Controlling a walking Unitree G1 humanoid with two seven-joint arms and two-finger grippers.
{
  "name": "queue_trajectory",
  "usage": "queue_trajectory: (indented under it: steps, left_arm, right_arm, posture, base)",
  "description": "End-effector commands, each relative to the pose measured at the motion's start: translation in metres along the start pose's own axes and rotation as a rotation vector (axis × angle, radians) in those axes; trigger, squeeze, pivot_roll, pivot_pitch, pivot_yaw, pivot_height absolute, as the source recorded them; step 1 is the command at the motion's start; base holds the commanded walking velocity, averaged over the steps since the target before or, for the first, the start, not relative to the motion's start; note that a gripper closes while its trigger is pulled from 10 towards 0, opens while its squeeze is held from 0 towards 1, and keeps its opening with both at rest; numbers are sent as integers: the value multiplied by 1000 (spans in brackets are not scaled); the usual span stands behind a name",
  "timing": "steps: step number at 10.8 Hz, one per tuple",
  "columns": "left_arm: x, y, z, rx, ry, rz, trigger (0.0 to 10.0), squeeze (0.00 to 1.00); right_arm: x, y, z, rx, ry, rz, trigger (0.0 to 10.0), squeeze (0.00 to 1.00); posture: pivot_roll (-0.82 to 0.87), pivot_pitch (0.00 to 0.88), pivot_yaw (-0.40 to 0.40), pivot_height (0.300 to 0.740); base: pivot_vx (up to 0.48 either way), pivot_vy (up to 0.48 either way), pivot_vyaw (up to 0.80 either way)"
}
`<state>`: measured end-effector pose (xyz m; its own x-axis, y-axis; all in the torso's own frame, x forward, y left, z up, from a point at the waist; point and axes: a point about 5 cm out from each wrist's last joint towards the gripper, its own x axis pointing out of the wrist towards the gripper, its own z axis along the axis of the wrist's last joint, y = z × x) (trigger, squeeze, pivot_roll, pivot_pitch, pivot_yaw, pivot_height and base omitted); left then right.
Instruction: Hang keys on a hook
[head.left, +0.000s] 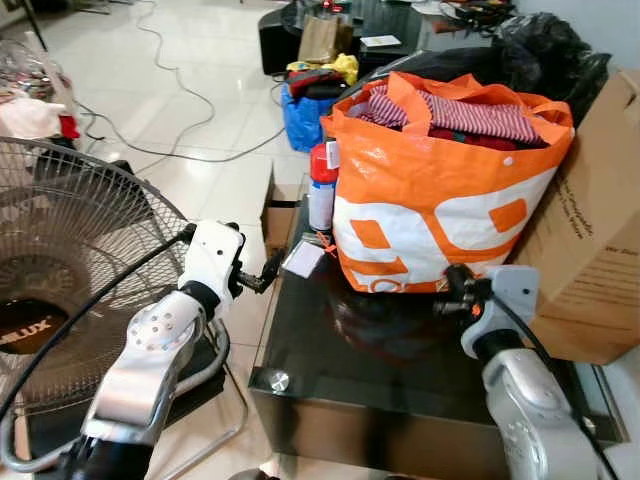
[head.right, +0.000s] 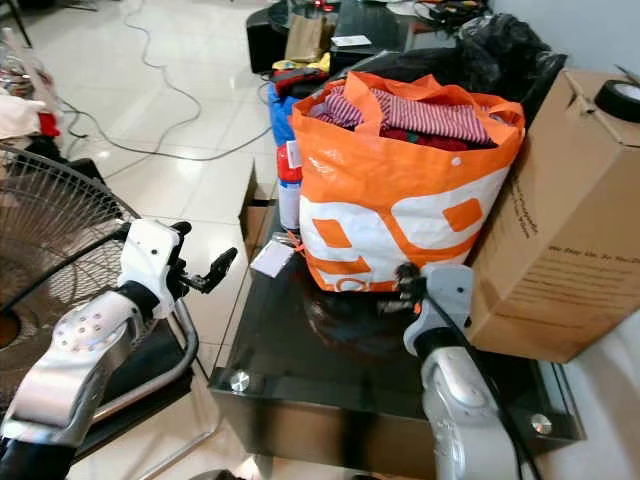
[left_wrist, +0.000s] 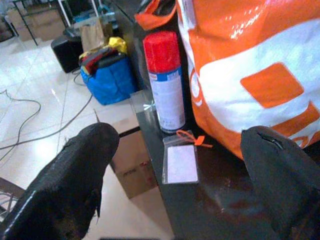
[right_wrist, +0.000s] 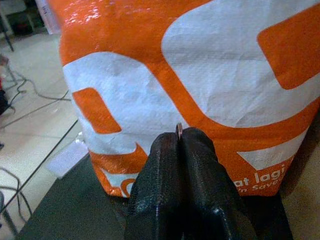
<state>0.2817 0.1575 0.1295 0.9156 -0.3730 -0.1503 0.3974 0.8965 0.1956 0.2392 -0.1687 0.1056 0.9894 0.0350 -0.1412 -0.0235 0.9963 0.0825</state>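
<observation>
Item: key tag (left_wrist: 181, 163), a clear plastic sleeve holding a pale card, with an orange cord (left_wrist: 192, 137) at its top. It lies flat on the dark glass table (head.left: 400, 365), near the table's 10 o'clock corner. No metal key can be made out on the tag or its cord. No hook is visible.

Neighbours: a red-capped spray can (left_wrist: 165, 80) stands just beyond the tag at 12 o'clock. An orange-and-white woven bag (head.left: 440, 190) stuffed with clothes sits at the tag's 2 o'clock. A cardboard box (head.right: 565, 215) stands at 3 o'clock of the bag. A floor fan (head.left: 60, 270) stands off the table at 9 o'clock.

Left gripper (left_wrist: 180, 170): fingers spread wide, holding nothing, poised short of the tag with the tag between them.

Right gripper (right_wrist: 181, 150): fingers pressed together close against the bag's face; a small thin ring-like edge (right_wrist: 179, 130) peeps out at the tips, identity uncertain.

Handling, judged: light, thin, flexible and slick on glass, so likely to slide or bend. Best taken at the cord end or by an edge overhanging the table.
</observation>
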Motion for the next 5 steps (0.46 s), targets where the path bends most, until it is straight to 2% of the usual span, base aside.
queue_trajectory:
  steps: [1,3,5]
  left_arm:
    - [4,0,4,12,-19,1,10000,0]
    - [11,-2,3,8,-27,12,10000,0]
    - [6,-2,-1,-2,-35,42,10000,0]
  right_arm:
    - [0,-6,3,12,8,-35,0,0]
    - [-1,-11,9,-24,24,-56,0,0]
    - [-1,-17,5,-16,57,-86,0,0]
  posture:
    - [-76,0,47,740]
    - [-67,0,24,740]
    - [-40,0,-12,740]
  base:
    - [0,0,0]
    - [0,0,0]
    - [0,0,0]
